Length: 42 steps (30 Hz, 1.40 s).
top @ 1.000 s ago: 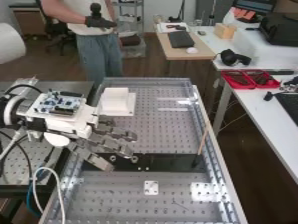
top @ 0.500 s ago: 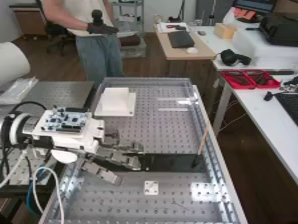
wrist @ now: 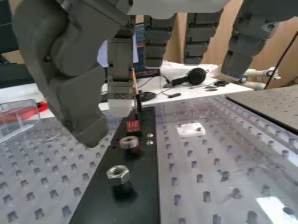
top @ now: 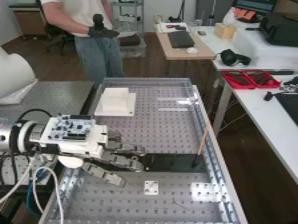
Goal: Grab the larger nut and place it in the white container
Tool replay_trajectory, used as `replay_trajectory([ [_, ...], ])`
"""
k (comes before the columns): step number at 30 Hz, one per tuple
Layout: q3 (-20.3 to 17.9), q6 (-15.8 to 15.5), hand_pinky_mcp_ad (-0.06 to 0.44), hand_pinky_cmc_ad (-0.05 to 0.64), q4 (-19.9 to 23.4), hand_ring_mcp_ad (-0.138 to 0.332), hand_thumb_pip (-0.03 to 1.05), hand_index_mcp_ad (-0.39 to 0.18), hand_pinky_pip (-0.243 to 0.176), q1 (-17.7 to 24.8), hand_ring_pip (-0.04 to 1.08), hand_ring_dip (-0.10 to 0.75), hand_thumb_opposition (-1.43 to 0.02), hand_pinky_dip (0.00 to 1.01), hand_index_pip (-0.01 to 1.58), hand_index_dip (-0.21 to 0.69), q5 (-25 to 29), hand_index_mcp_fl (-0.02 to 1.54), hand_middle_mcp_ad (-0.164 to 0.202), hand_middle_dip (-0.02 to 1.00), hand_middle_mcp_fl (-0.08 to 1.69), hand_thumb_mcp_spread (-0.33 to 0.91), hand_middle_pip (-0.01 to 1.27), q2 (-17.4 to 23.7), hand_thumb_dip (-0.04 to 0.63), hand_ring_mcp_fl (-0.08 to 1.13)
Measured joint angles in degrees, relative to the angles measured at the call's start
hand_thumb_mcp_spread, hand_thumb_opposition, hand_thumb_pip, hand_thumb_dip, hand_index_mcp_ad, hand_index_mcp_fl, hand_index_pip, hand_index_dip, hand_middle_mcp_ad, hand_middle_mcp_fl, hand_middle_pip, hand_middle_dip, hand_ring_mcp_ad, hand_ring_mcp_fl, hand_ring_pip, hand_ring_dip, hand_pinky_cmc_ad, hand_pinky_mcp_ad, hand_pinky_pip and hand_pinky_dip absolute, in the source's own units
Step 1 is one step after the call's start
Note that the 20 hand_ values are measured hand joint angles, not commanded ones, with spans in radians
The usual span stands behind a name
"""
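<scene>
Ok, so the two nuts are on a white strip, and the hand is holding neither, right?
No, the strip is black, as the wrist view shows. The two nuts are on it, and the hand is holding neither.

We saw silver on the larger nut (wrist: 118, 173) and the smaller nut (wrist: 129, 143); black along the strip (wrist: 100, 207); plain white on the container (top: 115, 100); dark grey on the hand (top: 125, 161); rows of dark dots over the grey perforated board (top: 149, 132); bright red on the trays (top: 239, 85).

arm (top: 13, 75): cut off, high view's left edge | black strip (top: 174, 162): partly hidden behind hand (top: 125, 161)
</scene>
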Motion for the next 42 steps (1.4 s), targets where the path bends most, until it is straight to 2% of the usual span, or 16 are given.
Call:
replay_trajectory([
  [12, -0.42, 2.00, 0.311, 0.365, 2.26, 0.129, 0.68, -0.161, -0.091, 0.15, 0.09, 0.119, -0.87, 0.33, 1.54, 0.187, 0.10, 0.01, -0.014, 0.21, 0.00, 0.39, 0.13, -1.79, 0.220, 0.01],
  [26, 0.25, 1.06, 0.312, 0.365, 2.11, 0.133, 0.68, -0.161, -0.091, 0.62, 0.09, 0.119, -0.86, 0.33, 1.54, 0.187, 0.04, 0.01, -0.014, 0.21, 0.00, 0.39, 0.13, -3.32, 0.220, 0.01],
  [42, 0.80, -0.10, 0.293, 0.365, 2.34, 0.113, 0.67, -0.161, -0.091, -0.06, 0.09, 0.119, -0.86, 0.33, 1.55, 0.187, -0.50, 0.01, -0.014, 0.21, 0.00, 0.39, 0.13, -5.04, 0.220, 0.01],
])
